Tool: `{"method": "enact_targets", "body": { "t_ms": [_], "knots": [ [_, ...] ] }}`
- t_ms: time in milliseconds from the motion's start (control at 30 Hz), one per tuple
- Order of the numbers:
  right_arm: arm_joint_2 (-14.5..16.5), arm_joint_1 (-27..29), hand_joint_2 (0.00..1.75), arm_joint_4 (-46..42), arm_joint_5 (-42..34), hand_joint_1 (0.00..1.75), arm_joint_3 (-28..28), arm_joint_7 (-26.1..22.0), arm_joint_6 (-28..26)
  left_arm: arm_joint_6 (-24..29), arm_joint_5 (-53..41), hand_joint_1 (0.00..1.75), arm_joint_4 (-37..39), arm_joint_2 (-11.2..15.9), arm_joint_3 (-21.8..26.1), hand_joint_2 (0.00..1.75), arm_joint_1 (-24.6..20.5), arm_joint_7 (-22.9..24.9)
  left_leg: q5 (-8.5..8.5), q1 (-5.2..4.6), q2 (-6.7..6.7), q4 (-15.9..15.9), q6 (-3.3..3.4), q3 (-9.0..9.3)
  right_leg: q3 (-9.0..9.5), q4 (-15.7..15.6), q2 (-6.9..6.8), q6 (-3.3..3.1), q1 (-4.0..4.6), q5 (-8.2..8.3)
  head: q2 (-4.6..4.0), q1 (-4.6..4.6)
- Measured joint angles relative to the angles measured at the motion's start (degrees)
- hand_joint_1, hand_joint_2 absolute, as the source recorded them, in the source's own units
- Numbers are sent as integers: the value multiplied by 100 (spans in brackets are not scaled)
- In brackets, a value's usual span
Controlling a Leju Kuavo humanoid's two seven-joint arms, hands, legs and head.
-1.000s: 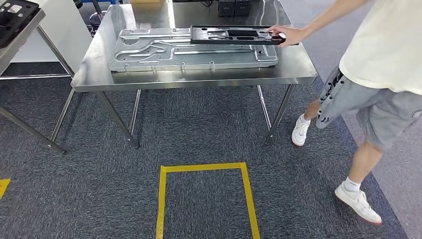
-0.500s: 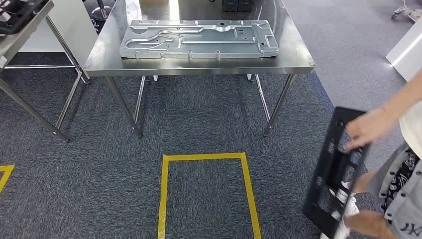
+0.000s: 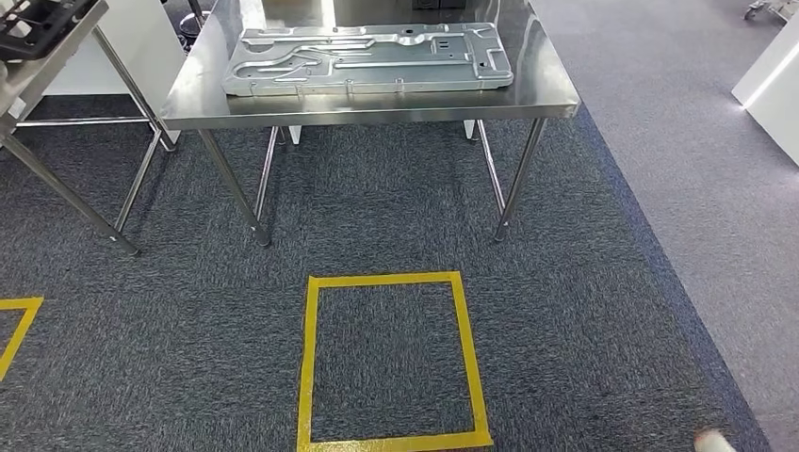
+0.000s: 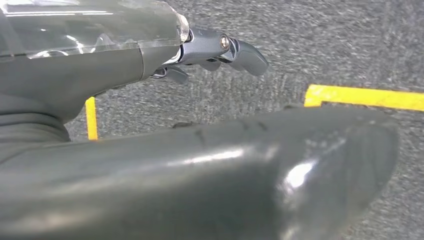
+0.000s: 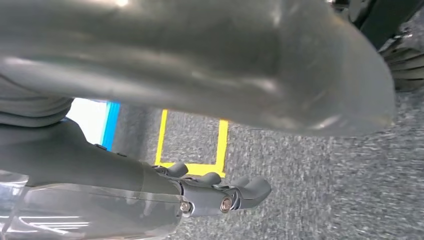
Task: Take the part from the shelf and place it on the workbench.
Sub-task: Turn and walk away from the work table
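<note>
Ahead of me stands a steel tabletop with a big silver plate lying flat on it, well inside the edges. Off to my left, another table carries a black part by its right edge, cut off by the frame — too little of it shows to say more. On the dark carpet between me and the tabletop is a yellow tape square, and a second bit of yellow tape sits at the left edge. My left hand hangs over the carpet, its fingers loosely curled and apart from the thumb, holding nothing. My right hand hangs the same way — fingers loose, nothing in them, yellow tape on the floor beyond.
</note>
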Motion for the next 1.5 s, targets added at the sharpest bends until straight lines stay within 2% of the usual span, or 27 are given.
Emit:
{"method": "enact_targets", "body": {
  "t_ms": [33,67,133,167,233,300,367,433,467,500,533,600,667,767,800,867,933,967,1000,1033,1133,1167,1200,1300,1367,1433,1500],
  "knots": [
    [0,0,0,0,0,0,0,-1,2,0,-2,0,0,1,0,0,-1,0,127,5,1,-216,0,198,-46,25,1,13,-2,22,0,-1],
    [0,-1,0,0,0,0,0,-1,4,0,-4,0,0,1,-1,0,-5,0,277,6,1,-627,11,492,-81,55,2,25,-4,35,0,0],
    [1,-3,0,2,0,0,0,-2,8,-1,-6,0,0,7,-5,0,-17,-1,408,-12,0,-1456,65,1037,-139,110,-3,64,2,50,0,-1],
    [2,-4,0,3,0,0,0,-4,9,-1,-8,0,0,9,-10,0,-17,-2,414,-24,-1,-1683,94,1168,-158,130,-6,88,7,59,0,0],
    [2,-7,0,4,0,0,0,-13,10,-9,-25,0,0,11,-21,0,-10,-5,423,-40,0,-1771,154,1177,-183,145,-9,154,9,101,0,0],
    [-7,-10,0,4,0,0,0,-25,8,-26,-40,0,1,10,-34,0,-13,-10,491,-13,12,-1814,230,1147,-223,222,10,222,6,35,0,0],
    [-19,-15,0,4,1,0,0,-34,8,-46,-42,0,2,10,-52,0,-28,-13,569,8,23,-1844,302,1086,-423,689,43,279,-11,-325,0,0],
    [-26,-21,0,4,5,0,0,-40,14,-60,-42,0,2,11,-76,0,-38,-15,618,-3,25,-1811,328,978,-764,1516,61,324,-40,-768,0,0],
    [-29,-21,0,4,9,0,0,-42,18,-63,-42,0,2,12,-86,0,-39,-15,637,-6,26,-1785,325,925,-873,1818,63,342,-57,-875,0,0],
    [-32,-21,0,4,13,0,0,-43,20,-65,-41,0,2,13,-93,0,-41,-15,651,-6,26,-1756,318,878,-875,1901,63,357,-75,-864,0,0],
    [-39,-21,0,4,15,0,0,-43,21,-66,-41,0,2,13,-97,0,-42,-15,662,-3,24,-1724,308,838,-753,1734,62,368,-94,-743,0,0],
    [-59,-34,0,4,17,0,0,-46,21,-68,-41,0,2,13,-107,0,-47,-15,679,-2,19,-1651,276,763,-280,917,66,380,-126,-402,0,0],
    [-71,-51,0,4,17,0,1,-53,22,-70,-41,0,2,14,-116,0,-58,-15,706,-16,15,-1580,211,687,5,326,86,341,-116,-213,0,-1],
    [-72,-52,0,5,17,0,1,-56,24,-70,-41,0,2,17,-122,0,-63,-15,781,-14,10,-1553,92,604,-61,259,90,216,-85,-122,0,0],
    [-72,-51,0,5,17,0,0,-56,25,-70,-41,0,2,20,-122,0,-57,-15,727,-4,6,-1506,61,562,-106,252,77,163,-87,-72,0,0],
    [-74,-52,0,7,17,0,0,-56,27,-70,-41,0,4,24,-123,0,-46,-15,357,19,-1,-1121,15,392,-232,235,49,72,-95,47,0,-2],
    [-77,-52,0,7,17,0,0,-56,26,-70,-41,0,6,23,-125,0,-46,-15,-183,25,-2,-346,-13,154,-394,250,36,35,-70,163,0,-2],
    [-79,-50,0,7,17,0,0,-56,26,-69,-41,0,7,24,-125,0,-45,-15,-354,26,-2,-32,-19,101,-479,262,32,32,-55,220,0,-2],
    [-80,-48,0,7,17,0,0,-56,26,-68,-41,0,7,25,-125,0,-43,-15,-422,25,-1,96,-17,145,-562,276,28,34,-44,274,0,-2],
    [-80,-48,0,7,15,0,0,-56,26,-67,-42,0,7,26,-125,0,-41,-15,-385,24,-1,-24,-9,309,-637,291,27,39,-39,323,0,-2],
    [-78,-57,0,11,3,0,0,-55,24,-60,-54,0,7,28,-129,0,-68,-16,-51,9,-1,-1338,54,1255,-807,333,25,91,-26,463,0,-2],
    [-78,-59,0,13,0,0,0,-54,23,-56,-60,0,7,29,-132,0,-87,-19,14,-7,-3,-1668,86,1458,-839,339,20,124,-25,508,0,-2],
    [-77,-61,0,14,-2,0,0,-52,22,-52,-64,0,7,30,-134,0,-99,-20,38,-28,-5,-1823,122,1538,-857,339,14,161,-29,551,0,-2],
    [-77,-52,0,15,-8,0,0,-48,16,-39,-91,0,8,31,-136,0,-81,-18,165,-53,1,-1853,231,1473,-877,326,13,275,-65,647,0,-1],
    [-78,-46,0,16,-13,0,0,-32,7,-35,-106,0,10,30,-137,0,-81,-19,301,-37,18,-1885,306,1392,-999,619,34,324,-76,381,0,0],
    [-77,-43,0,18,-15,0,0,-8,5,-35,-108,0,11,31,-138,0,-86,-20,402,-39,27,-1878,341,1269,-1248,1345,47,351,-87,-156,0,0],
    [-76,-40,0,20,-16,0,0,8,5,-36,-109,0,11,31,-138,0,-80,-18,479,-49,31,-1848,335,1133,-1350,1906,48,372,-91,-465,0,0]
  ]
}}
